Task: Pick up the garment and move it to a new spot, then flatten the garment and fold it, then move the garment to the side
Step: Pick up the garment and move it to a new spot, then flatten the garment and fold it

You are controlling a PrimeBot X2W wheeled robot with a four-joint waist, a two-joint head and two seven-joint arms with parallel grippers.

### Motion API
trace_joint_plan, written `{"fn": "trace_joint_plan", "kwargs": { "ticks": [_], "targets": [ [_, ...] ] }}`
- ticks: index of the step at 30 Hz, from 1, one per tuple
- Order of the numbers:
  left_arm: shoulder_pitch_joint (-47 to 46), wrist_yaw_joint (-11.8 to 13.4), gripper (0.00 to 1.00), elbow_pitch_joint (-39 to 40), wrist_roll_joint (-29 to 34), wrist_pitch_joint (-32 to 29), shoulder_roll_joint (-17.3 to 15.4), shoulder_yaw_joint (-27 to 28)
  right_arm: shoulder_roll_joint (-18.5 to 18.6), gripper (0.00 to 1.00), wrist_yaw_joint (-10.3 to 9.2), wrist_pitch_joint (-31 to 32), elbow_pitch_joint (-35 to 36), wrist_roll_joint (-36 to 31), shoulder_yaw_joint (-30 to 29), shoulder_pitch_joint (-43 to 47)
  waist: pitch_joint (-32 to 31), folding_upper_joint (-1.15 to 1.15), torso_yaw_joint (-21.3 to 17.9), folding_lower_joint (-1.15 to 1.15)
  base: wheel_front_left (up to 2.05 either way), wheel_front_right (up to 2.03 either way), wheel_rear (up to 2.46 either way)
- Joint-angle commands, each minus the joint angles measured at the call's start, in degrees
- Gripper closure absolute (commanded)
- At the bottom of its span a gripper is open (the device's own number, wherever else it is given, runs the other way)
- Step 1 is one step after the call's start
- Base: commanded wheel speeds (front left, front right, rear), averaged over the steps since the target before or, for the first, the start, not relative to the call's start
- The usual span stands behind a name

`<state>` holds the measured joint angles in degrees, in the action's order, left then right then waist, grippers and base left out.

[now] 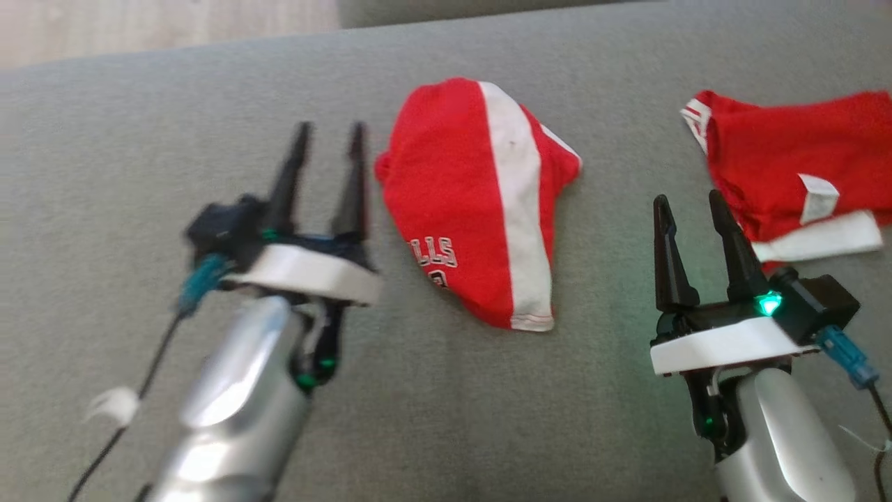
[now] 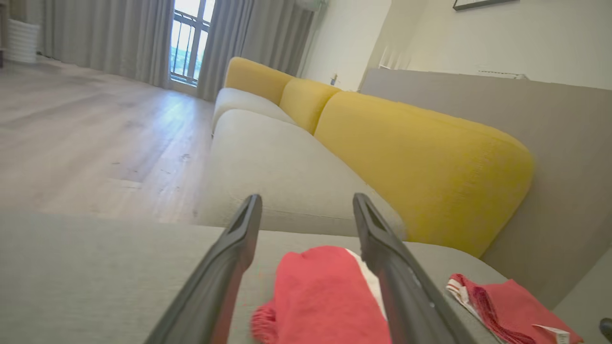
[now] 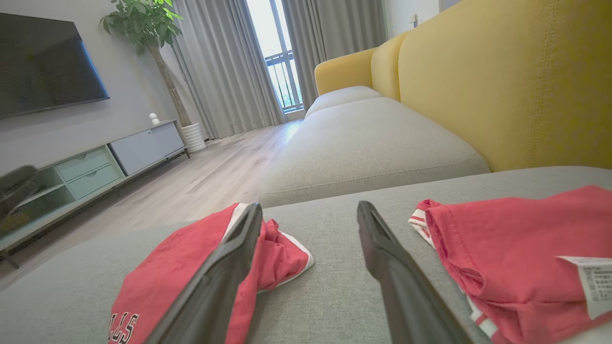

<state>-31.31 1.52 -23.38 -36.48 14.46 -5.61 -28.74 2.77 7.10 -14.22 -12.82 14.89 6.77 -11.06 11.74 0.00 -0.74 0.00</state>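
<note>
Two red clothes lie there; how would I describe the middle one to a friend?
On the grey cushion before the yellow sofa back, near its middle, lie the red shorts. Unlike the red garment to their right with its white label, they bear a broad white stripe and white lettering.

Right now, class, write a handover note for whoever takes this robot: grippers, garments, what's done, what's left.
Left gripper: open, empty, just left of the shorts.
Right gripper: open, empty, beside the second garment.
Shorts: rumpled, mid-cushion.
Second garment: folded, at the right.
Done: the fold on the second garment, by the look of it.
Left: probably flattening and folding the shorts, then moving them to the side.
</note>
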Motion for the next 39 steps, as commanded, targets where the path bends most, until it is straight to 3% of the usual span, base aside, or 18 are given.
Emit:
{"fn": "trace_joint_plan", "kwargs": {
  "ticks": [1,6,11,20,30,39],
  "targets": [
    [0.3,-0.5,0.00,2.9,1.7,0.5,-2.3,3.5,0.1,0.00,0.39,-0.8,1.4,-0.6,1.0,-0.4,-1.3,0.00,1.5,0.00,0.00,0.00,0.00],
    [7.2,-2.7,0.00,7.6,7.7,0.5,-6.0,8.9,0.1,0.00,0.39,-0.8,0.8,-0.9,0.6,0.2,-2.9,0.00,3.4,0.00,0.00,0.00,0.00],
    [14.7,-3.3,0.00,9.9,12.9,0.5,-7.2,12.8,0.1,0.00,0.39,-0.8,0.4,-1.0,0.1,1.4,-4.3,0.00,4.9,0.00,0.00,0.00,0.00],
    [21.2,-4.3,0.00,13.5,16.9,0.5,-1.9,19.1,0.1,0.00,0.39,-0.8,0.5,-0.8,-0.6,1.6,-4.1,0.00,5.9,0.00,0.00,0.00,0.00],
    [20.2,-6.9,0.00,12.6,20.0,0.5,1.1,20.1,0.1,0.00,0.39,0.5,-1.3,-3.9,-1.3,-3.9,-2.5,0.00,9.6,0.00,0.00,0.00,0.00],
    [19.0,-8.2,0.00,10.5,19.9,0.5,2.4,18.2,0.1,0.00,0.39,10.0,-13.6,-6.9,-4.3,-16.9,0.9,0.00,15.5,0.00,0.00,0.00,0.00]
  ]
}}
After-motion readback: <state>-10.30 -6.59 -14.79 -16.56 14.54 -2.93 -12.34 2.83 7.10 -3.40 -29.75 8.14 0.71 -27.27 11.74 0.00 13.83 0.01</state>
